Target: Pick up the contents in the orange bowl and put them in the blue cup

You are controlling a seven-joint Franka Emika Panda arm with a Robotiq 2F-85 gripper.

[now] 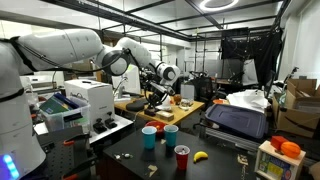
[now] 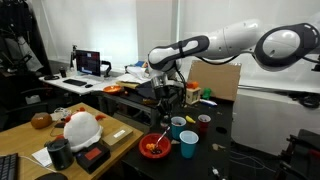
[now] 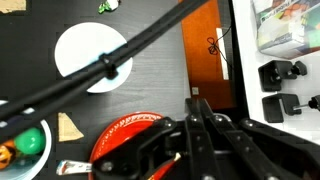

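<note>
The orange bowl sits on the dark table with yellowish contents inside. Its red rim shows at the bottom of the wrist view, left of my fingers. The blue cup stands upright just beside the bowl and also shows in an exterior view. My gripper hangs above the table, behind and above the bowl. It appears in an exterior view and in the wrist view, its fingers nearly closed. There is most likely something thin between them.
A light teal cup and a red cup stand close behind the blue cup. A banana lies near the table edge. A white disc, a green ball and a black cable show in the wrist view.
</note>
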